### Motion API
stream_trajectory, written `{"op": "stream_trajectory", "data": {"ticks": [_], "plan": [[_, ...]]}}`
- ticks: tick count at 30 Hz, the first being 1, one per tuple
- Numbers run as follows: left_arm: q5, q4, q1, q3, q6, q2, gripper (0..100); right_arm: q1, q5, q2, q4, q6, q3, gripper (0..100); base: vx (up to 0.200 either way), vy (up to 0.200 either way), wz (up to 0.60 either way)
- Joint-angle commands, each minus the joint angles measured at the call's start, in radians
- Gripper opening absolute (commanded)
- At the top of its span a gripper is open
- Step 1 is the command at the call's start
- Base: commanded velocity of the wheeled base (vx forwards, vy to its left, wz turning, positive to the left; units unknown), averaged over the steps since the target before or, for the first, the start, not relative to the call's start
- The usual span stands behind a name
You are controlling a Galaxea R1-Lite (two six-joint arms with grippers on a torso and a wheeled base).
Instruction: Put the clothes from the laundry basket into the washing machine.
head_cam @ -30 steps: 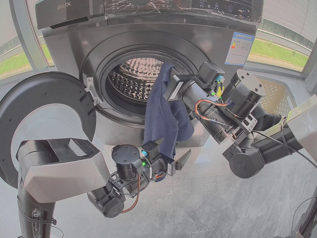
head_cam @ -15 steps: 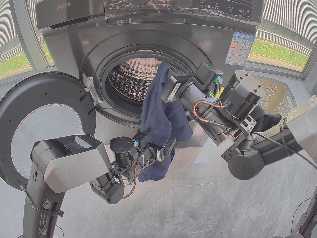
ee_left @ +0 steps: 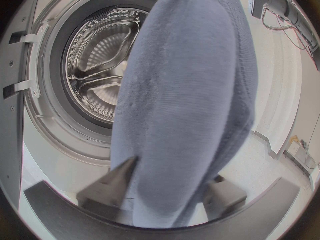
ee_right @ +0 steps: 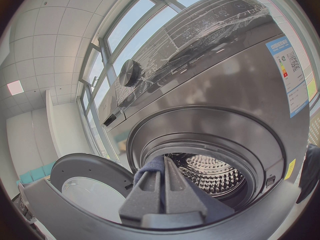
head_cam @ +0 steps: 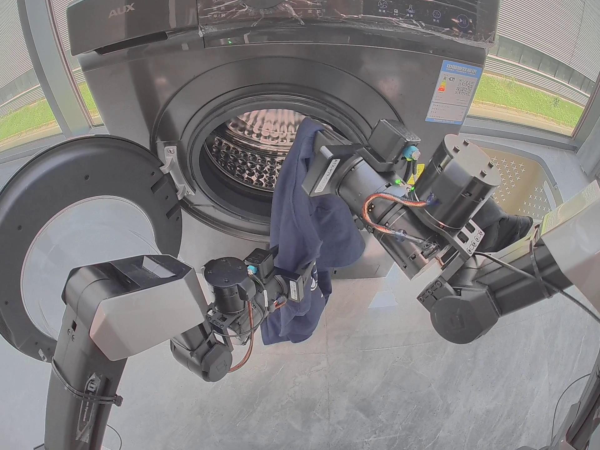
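The washing machine [head_cam: 125, 82] stands at the far side with its round door [head_cam: 75, 182] swung open to the left, so the shiny drum [head_cam: 250, 151] is visible. A navy garment [head_cam: 306, 214] hangs in front of the opening, at its right side, and its lower end reaches down toward the grey floor [head_cam: 375, 376]. The right gripper [ee_right: 162, 170] is narrow and pinches the top edge of the navy garment, just at the mouth of the drum. The left gripper [head_cam: 309, 276] is lower and nearer, and its fingers [ee_left: 113, 180] are still open, closing around the lower part of the same cloth from both sides. The laundry basket [head_cam: 525, 182] stands at the far right, with a dark piece of clothing [head_cam: 512, 226] in it.
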Motion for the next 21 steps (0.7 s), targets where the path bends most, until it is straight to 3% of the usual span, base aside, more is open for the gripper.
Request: {"op": "stream_trajectory", "data": {"ticks": [1,6,11,16,21], "plan": [[-0.001,-0.007,0.0,0.009,-0.002,0.0,0,-0.001,0.0,-0.001,-0.001,0.001,0.005,0,0.0,0.0,0.0],[-0.004,-0.01,0.018,0.095,-0.006,-0.105,0,-0.022,0.0,-0.013,-0.006,0.008,0.04,0,0.0,0.0,0.0],[-0.024,-0.012,0.037,0.28,-0.009,-0.293,0,-0.064,0.0,-0.05,-0.01,0.021,0.111,0,0.0,0.0,0.0],[-0.085,-0.012,0.05,0.532,-0.009,-0.49,0,-0.111,0.002,-0.102,-0.029,0.049,0.201,0,0.0,0.0,0.0],[-0.099,-0.012,0.043,0.59,-0.008,-0.496,0,-0.101,0.002,-0.118,-0.042,0.049,0.211,0,0.0,0.0,0.0]]}}
